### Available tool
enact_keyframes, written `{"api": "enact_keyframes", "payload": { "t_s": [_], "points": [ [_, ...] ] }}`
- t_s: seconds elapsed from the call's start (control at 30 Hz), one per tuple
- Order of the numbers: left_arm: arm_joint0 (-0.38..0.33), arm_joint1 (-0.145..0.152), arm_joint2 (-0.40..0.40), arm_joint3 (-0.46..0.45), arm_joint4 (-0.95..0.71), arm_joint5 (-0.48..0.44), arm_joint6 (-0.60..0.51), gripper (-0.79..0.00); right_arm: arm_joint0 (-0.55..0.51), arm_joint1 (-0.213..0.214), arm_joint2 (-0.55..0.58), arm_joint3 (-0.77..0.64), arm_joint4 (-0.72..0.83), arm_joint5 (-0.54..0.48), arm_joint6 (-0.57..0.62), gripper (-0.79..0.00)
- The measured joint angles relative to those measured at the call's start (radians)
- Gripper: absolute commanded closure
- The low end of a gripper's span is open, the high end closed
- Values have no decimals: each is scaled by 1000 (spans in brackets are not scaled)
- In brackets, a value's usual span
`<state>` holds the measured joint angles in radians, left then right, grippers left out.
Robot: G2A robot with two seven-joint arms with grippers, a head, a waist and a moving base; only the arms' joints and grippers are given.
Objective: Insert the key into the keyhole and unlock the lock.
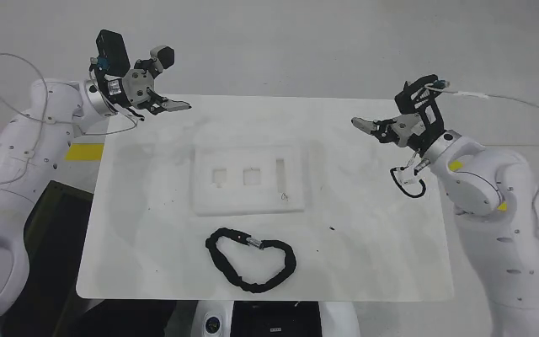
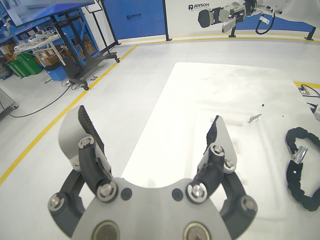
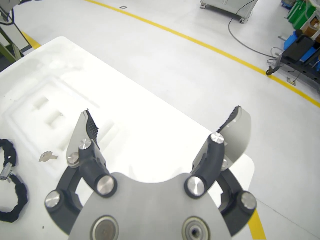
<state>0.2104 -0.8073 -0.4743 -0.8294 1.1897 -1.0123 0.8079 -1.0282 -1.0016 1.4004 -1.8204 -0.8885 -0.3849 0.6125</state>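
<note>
**Worktop** [image 1: 370, 253]: white, rectangular with rounded corners. It carries every item below.

**Foam tray** [image 1: 236, 202]: white and flat, lying at the middle of the worktop, slightly toward the far edge. It has two square recesses side by side and one narrow slot recess toward its right end.

**Chain lock** [image 1: 288, 257]: a black fabric-sleeved chain closed into a loop. It lies flat between the foam tray and the near edge of the worktop, about mid-width and apart from the tray. A silver lock cylinder [image 1: 250, 241] joins the ends on the side of the loop facing the tray.

**Left gripper** [image 2: 150, 116]: raised at the far-left corner of the worktop, well apart from tray and chain. The jaws are spread wide and there is nothing between the ribbed black pads [image 2: 90, 126].

**Right gripper** [image 3: 161, 111]: raised over the worktop near the far-right corner, pointing inward toward the tray. The jaws are spread wide and hold nothing.

**Key** [image 1: 285, 197]: small and silver, lying flat on the foam tray near its near-right corner, just at the near end of the slot recess. It is apart from the lock cylinder and untouched by either gripper.

**Speck** [image 1: 334, 227]: a small dark fleck on the bare worktop, to the right of the chain.
</note>
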Motion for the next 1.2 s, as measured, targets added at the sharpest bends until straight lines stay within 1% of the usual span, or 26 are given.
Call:
{"api": "enact_keyframes", "payload": {
  "t_s": [0.13, 0.53, 0.73, 1.0, 1.2],
  "points": [
    [0, 0, 0, 0, 0, 0, 0, -785, 41, -8, -77, 4, 29, 13, 102, -785],
    [0, 0, 0, 0, 0, 0, 0, -785, 126, -33, -261, 7, 138, 34, 294, -785],
    [0, 0, 0, 0, 0, 0, 0, -785, 157, -45, -342, 13, 151, 32, 349, -785],
    [0, 0, 0, 0, 0, 0, 0, -785, 196, -66, -452, 43, 159, 26, 381, -785],
    [0, 0, 0, 0, 0, 0, 0, -785, 218, -86, -553, 42, 105, 32, 421, -785]
  ]
}}
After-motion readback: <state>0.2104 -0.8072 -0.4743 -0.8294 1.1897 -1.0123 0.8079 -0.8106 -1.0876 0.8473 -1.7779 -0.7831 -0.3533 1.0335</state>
